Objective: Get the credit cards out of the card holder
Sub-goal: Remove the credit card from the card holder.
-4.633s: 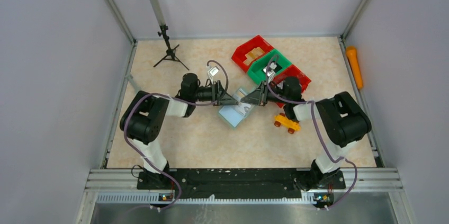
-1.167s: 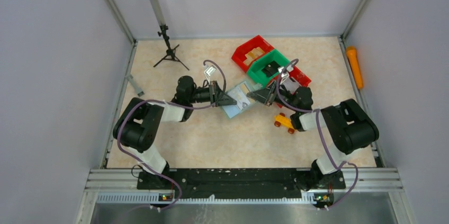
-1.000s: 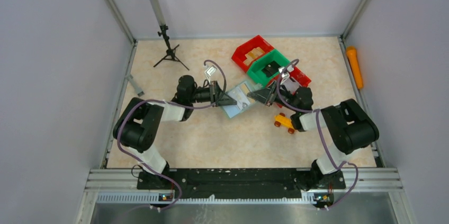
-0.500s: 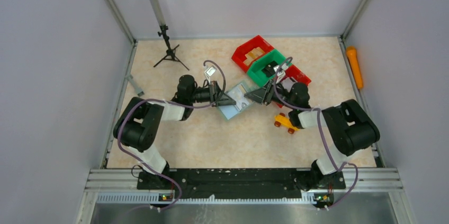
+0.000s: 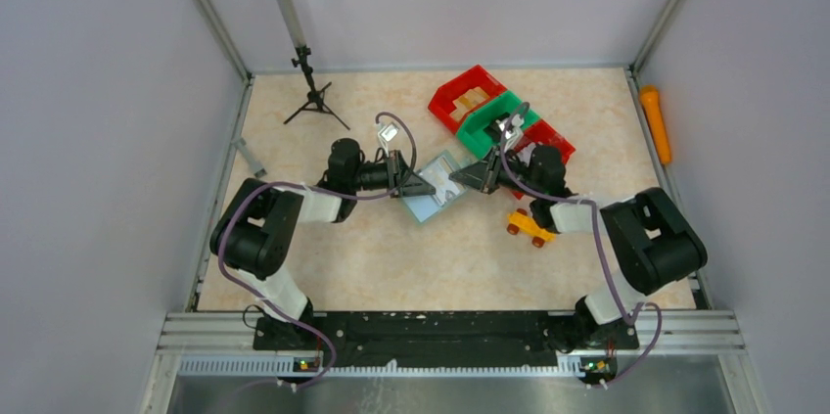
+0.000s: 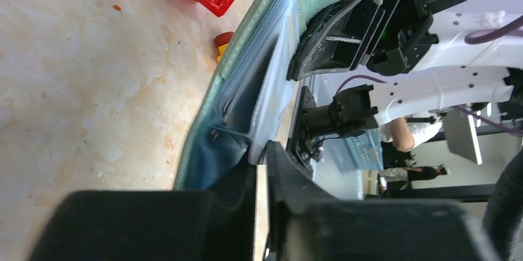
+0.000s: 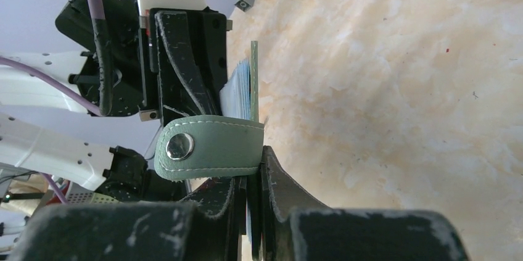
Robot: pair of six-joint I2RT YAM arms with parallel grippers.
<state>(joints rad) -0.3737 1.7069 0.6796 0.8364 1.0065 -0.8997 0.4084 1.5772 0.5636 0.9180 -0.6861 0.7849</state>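
Card holder point(image 5: 437, 195) spanned between both sets of fingertips: left gripper point(image 6: 262, 150) clamped on pocket-side edge, right gripper point(image 7: 254, 156) pinched shut on opposite edge, just below snap tab point(image 7: 206, 147). Holder judged light, floppy; credit cards not discernible, likely stiff, slick, best taken by exposed edge.

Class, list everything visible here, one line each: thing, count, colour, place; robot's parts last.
card holder: one, grey-green, table centre, between both grippers
red bins: two, red, far side, flanking the green one
green bin: one, green, between the red bins
toy car: one, yellow, right of centre
tripod: one, black, far left
stick: one, grey, left edge
cylinder: one, orange, beyond right rail
left gripper: one, black, shut on card holder
right gripper: one, black, shut on card holder
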